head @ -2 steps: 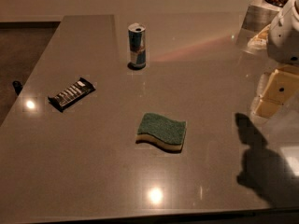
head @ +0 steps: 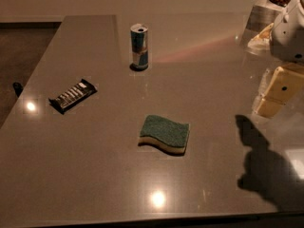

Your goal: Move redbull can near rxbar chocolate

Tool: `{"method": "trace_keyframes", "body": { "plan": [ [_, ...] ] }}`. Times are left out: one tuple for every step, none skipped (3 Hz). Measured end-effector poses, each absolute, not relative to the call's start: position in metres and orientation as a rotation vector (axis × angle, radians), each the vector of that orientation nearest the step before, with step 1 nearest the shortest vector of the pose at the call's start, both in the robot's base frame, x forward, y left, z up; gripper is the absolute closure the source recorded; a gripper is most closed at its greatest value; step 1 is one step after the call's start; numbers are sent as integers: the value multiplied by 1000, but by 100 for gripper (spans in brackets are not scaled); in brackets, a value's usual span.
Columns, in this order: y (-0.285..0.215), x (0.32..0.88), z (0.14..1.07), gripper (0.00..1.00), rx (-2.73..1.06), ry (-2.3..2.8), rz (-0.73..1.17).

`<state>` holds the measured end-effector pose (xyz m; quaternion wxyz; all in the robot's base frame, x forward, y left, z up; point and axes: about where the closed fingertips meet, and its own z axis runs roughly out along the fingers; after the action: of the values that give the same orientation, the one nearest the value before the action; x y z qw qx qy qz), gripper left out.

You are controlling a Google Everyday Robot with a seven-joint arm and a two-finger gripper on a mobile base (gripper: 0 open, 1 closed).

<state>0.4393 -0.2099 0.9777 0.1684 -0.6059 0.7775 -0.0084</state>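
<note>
Over on the right, the robot's arm (head: 289, 30) comes in from the upper corner, white and rounded, partly cut off by the edge of the view. Below it hangs the gripper (head: 274, 99), cream-coloured, pointing downward and slanted a little to the left, its tip lifted in the air and touching nothing.

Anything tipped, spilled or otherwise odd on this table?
Nothing stands out. The redbull can stands upright at the back, the rxbar chocolate lies flat to the left, the sponge sits mid-table, and the claw hangs at the right edge, apart from all three.
</note>
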Motion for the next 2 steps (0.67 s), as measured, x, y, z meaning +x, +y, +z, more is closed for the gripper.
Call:
{"method": "trace_keyframes", "body": {
  "plan": [
    [-168, 445, 983, 0, -1681, 2106, 122],
    [-137, 453, 987, 0, -1610, 2038, 195]
  ]
}}
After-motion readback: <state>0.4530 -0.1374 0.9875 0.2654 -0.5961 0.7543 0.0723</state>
